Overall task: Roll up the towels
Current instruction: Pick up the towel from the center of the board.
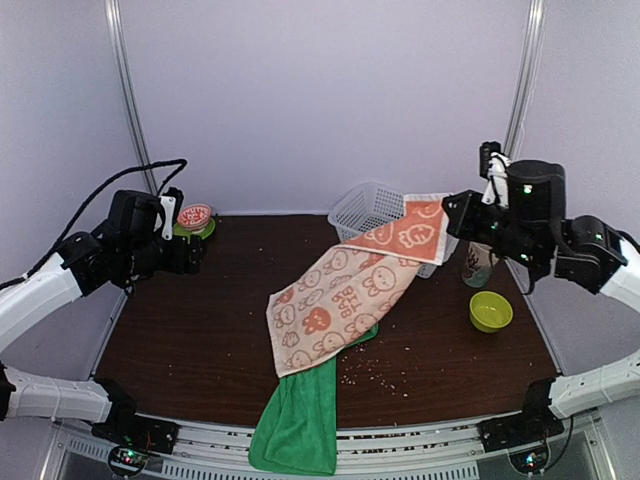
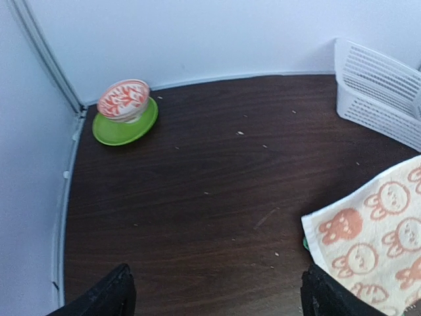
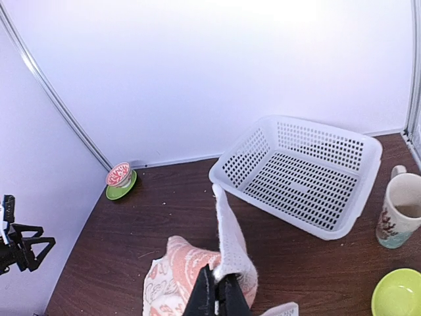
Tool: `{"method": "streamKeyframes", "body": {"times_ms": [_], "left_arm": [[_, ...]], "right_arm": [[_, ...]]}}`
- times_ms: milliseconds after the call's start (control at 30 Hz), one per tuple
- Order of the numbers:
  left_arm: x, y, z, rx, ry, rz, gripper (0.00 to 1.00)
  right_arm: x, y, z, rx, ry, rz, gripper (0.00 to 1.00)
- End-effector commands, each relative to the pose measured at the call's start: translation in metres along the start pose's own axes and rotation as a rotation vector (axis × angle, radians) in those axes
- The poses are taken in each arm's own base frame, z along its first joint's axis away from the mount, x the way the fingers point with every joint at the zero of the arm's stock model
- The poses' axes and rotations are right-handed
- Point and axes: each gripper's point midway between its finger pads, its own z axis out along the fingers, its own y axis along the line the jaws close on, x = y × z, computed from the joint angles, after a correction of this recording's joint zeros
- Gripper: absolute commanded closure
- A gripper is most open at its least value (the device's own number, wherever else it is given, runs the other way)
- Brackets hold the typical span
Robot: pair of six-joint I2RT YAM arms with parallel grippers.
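Note:
The peach-orange bunny towel [image 1: 340, 295] stretches from the table's middle up to my right gripper [image 1: 452, 215], which is shut on its far corner and holds it lifted in front of the basket. In the right wrist view the pinched towel [image 3: 231, 247] rises from between the closed fingers [image 3: 205, 296]. The green plush towel [image 1: 300, 425] lies under the bunny towel and hangs over the table's front edge. My left gripper [image 1: 190, 255] is open and empty over the table's left side; the bunny towel's edge [image 2: 375, 237] lies by its right finger [image 2: 329, 296].
A white perforated basket [image 1: 370, 210] stands at the back, also in the right wrist view [image 3: 309, 174]. A patterned bowl on a green saucer [image 1: 195, 218] sits back left. A mug [image 1: 478, 265] and a green bowl [image 1: 490, 310] are at the right.

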Motion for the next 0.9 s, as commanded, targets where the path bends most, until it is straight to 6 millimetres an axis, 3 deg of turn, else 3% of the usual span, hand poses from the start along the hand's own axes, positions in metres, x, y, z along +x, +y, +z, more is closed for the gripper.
{"method": "streamKeyframes", "body": {"times_ms": [0, 100, 233, 300, 433, 500, 700, 867], "left_arm": [[0.016, -0.048, 0.014, 0.184, 0.054, -0.068, 0.12], [0.036, -0.085, 0.028, 0.262, 0.096, -0.082, 0.13], [0.064, -0.14, 0.052, 0.298, 0.191, -0.015, 0.13], [0.074, -0.161, 0.062, 0.303, 0.239, 0.008, 0.13], [0.089, -0.189, 0.072, 0.316, 0.286, 0.036, 0.13], [0.099, -0.203, 0.076, 0.346, 0.312, 0.037, 0.13], [0.137, -0.25, 0.08, 0.364, 0.411, 0.156, 0.13], [0.171, -0.261, 0.08, 0.339, 0.481, 0.229, 0.15]], "right_arm": [[0.004, -0.036, -0.03, 0.027, -0.02, -0.091, 1.0], [0.023, -0.036, -0.035, -0.038, 0.023, -0.105, 1.0], [0.028, -0.023, -0.052, -0.218, -0.012, -0.066, 1.0], [0.016, -0.019, -0.065, -0.267, -0.048, -0.062, 1.0], [-0.033, -0.02, -0.1, -0.281, -0.148, -0.092, 1.0], [-0.041, -0.021, -0.105, -0.269, -0.152, -0.116, 1.0], [0.012, -0.04, -0.075, -0.185, -0.053, -0.12, 1.0], [0.023, -0.047, -0.071, -0.169, -0.049, -0.115, 1.0]]}}
